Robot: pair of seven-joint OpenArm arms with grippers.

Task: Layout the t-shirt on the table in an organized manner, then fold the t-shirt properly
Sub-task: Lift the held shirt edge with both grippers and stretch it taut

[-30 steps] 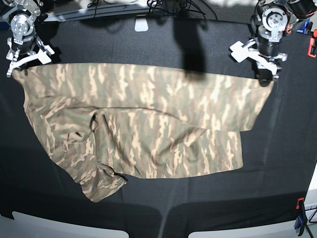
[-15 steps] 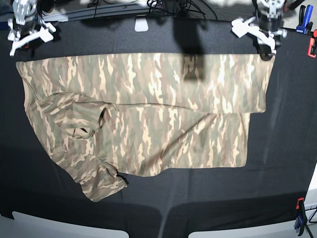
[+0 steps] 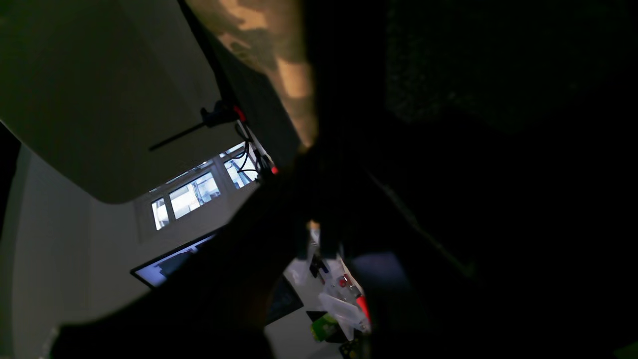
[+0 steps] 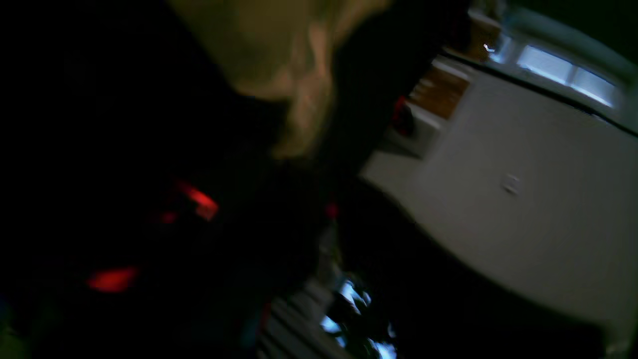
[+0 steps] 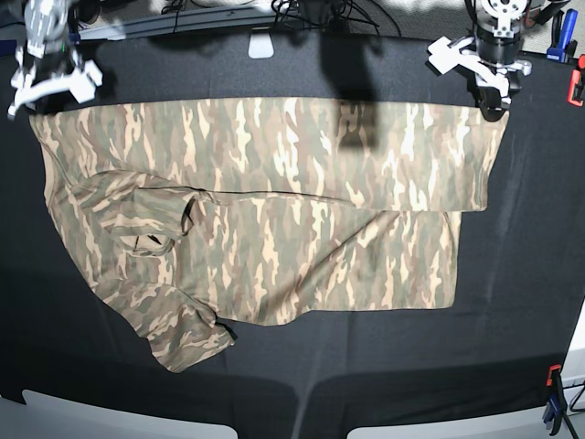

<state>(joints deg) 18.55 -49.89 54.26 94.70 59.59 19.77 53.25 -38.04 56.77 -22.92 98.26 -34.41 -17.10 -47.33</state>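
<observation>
The t-shirt (image 5: 265,219) lies spread across the table (image 5: 530,274), its top hem along the far edge. The right gripper (image 5: 41,87) and left gripper (image 5: 489,91) sit at the hem's far corners; I cannot tell whether either grips cloth. The risk: the bunched sleeve (image 5: 178,334) toward the near-left corner stays crumpled, spoiling the fold

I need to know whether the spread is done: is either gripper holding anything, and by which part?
Both appear to hold the t-shirt by its far edge: the left gripper at one far corner, the right gripper at the other. The jaws themselves are hard to make out.
</observation>
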